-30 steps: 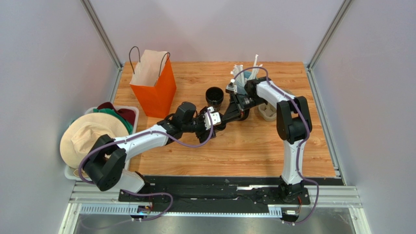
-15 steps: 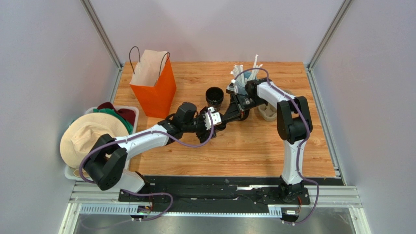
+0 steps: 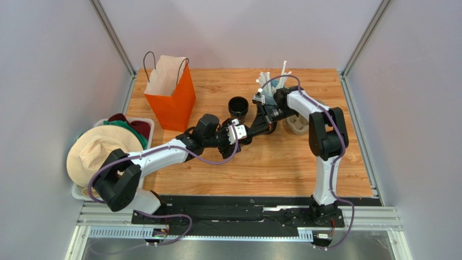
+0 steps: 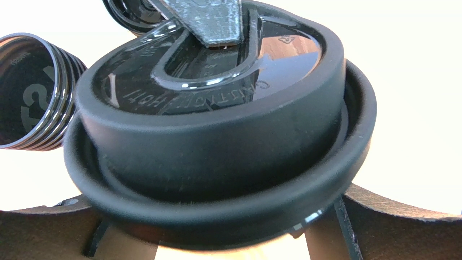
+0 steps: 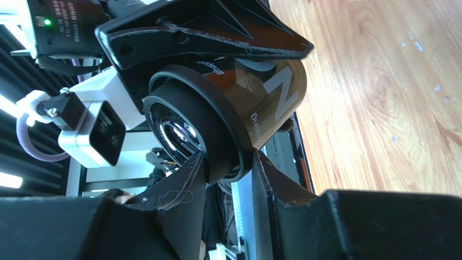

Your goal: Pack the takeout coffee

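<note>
Takeout coffee [image 5: 271, 103], a brown cup with white lettering and a black lid [image 4: 217, 146] over its mouth, hangs roughly upright above the middle of the wooden table [image 3: 271, 168], caught between both arms.

An orange paper bag [image 3: 176, 103] stands open at the table's far left. Beyond the left edge a straw hat [image 3: 95, 151] lies over a bin of clothing.

The left tool [image 3: 242, 133] is spread wide and clamped around the cup's body; in the right wrist view one of its fingers [image 5: 217, 32] runs along the cup's side. The right tool [image 5: 228, 170] meets it from the opposite end, closed on the lid's rim, one finger on the glossy top and the other outside the skirt.

A grey-brown moulded tray [image 3: 297, 125] sits behind the right arm, with a pale blue cup of white straws [image 3: 271, 81] further back. An open dark cup [image 3: 238, 106] stands on the table just beyond the two tools.
</note>
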`<state>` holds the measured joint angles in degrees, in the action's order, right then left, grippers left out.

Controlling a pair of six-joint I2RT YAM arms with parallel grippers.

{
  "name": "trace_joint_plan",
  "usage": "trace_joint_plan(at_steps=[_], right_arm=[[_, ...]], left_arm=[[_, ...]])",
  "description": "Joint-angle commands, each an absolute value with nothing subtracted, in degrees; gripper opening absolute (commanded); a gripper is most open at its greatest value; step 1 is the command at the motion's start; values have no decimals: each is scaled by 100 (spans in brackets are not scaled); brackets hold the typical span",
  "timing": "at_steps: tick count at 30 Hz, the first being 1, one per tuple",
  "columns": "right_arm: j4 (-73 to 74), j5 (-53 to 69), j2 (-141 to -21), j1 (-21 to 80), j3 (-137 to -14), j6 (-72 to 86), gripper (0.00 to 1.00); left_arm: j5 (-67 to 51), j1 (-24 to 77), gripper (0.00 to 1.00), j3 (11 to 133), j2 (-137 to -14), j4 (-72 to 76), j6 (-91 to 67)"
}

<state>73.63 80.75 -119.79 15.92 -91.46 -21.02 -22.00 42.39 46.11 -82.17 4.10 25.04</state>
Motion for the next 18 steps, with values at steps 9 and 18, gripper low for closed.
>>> trace_joint_plan(at_steps=[9, 18], right_arm=[[6936, 6655, -11312, 1521, -9158, -1293, 5], [6759, 5846, -11066, 1494, -9105, -818, 6]], left_arm=[[-2241, 4271, 89, 4632, -8007, 589, 2663], [-2242, 4271, 96, 4614, -7893, 264, 2856]])
